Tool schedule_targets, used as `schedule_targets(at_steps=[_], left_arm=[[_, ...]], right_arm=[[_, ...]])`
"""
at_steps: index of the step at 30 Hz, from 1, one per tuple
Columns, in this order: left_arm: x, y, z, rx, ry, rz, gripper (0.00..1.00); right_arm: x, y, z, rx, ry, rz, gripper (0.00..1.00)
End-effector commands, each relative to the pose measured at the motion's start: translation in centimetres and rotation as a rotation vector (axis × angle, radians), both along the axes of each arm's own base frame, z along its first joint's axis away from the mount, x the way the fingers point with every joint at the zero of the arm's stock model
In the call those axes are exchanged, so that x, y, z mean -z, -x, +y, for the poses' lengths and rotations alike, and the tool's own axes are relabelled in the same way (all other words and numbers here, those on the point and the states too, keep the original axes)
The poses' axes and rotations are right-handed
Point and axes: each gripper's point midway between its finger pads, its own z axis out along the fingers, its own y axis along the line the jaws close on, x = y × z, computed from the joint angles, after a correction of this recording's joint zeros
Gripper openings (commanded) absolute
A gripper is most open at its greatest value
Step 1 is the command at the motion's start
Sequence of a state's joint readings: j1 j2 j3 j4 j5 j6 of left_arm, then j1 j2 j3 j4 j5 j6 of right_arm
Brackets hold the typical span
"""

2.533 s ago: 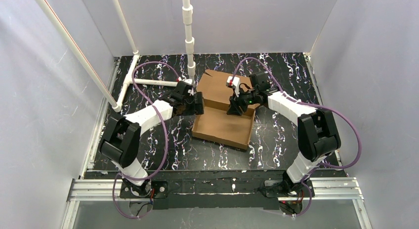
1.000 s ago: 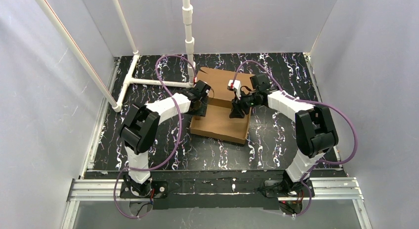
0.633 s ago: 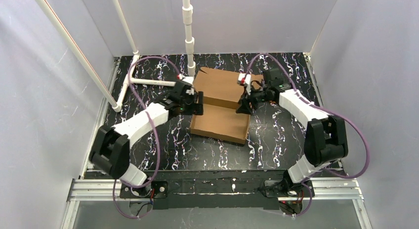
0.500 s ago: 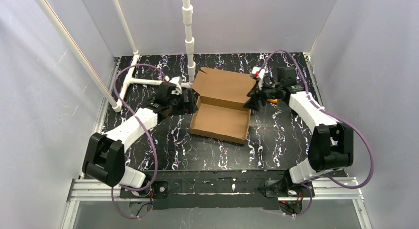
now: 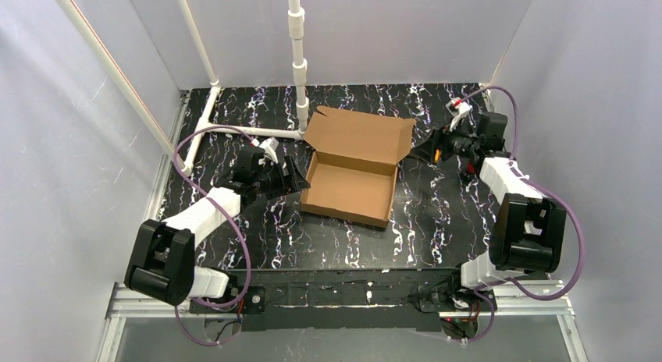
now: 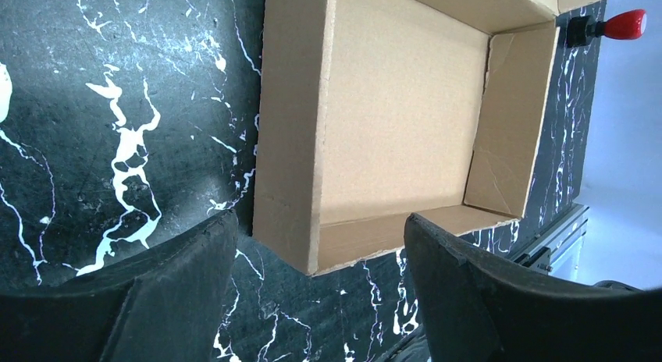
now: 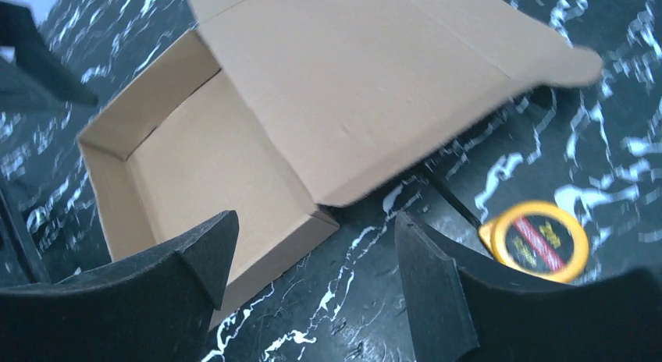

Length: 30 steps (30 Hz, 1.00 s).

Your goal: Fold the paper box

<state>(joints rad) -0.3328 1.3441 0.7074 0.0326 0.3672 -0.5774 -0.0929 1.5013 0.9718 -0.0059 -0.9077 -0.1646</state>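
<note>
The paper box (image 5: 347,186) is a brown cardboard tray with its walls standing, in the middle of the black marbled table. Its lid (image 5: 361,134) stands open and leans toward the back. My left gripper (image 5: 292,177) is open just left of the tray and holds nothing; in the left wrist view the tray's near corner (image 6: 308,249) lies ahead of the left gripper (image 6: 320,225). My right gripper (image 5: 429,149) is open to the right of the lid, apart from it. In the right wrist view the right gripper (image 7: 312,225) faces the tray (image 7: 211,171) and lid (image 7: 351,73).
An orange tape measure (image 7: 539,239) lies on the table beside my right fingers, also visible from above (image 5: 439,153). A white pipe frame (image 5: 242,129) with an upright post (image 5: 299,65) stands at the back left. Grey walls close three sides.
The right gripper opened, and both grippers drew back outward, left arm to the left, right arm to the back right. The lid is still open.
</note>
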Motion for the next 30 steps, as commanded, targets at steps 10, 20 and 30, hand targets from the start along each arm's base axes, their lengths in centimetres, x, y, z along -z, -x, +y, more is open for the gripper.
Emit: schedule_targets(at_steps=[10,20,30], left_arm=[[-1.0,-1.3,-0.2,-0.023,0.012,-0.015,0.77],[-1.4,-2.2,-0.6,-0.028,0.034,-0.018,0.79],[-3.1,-3.2,2.1,-0.215,0.089,-0.023,0.98]], right_arm=[[2.8,-5.0,-1.9,0.420,-0.330,0.335,0.78],[5.5,-7.2,0.6,0.447,-0.266,0.393,0.59],[6.6,-7.7,1.4,0.491,-0.190,0.395,0.24]])
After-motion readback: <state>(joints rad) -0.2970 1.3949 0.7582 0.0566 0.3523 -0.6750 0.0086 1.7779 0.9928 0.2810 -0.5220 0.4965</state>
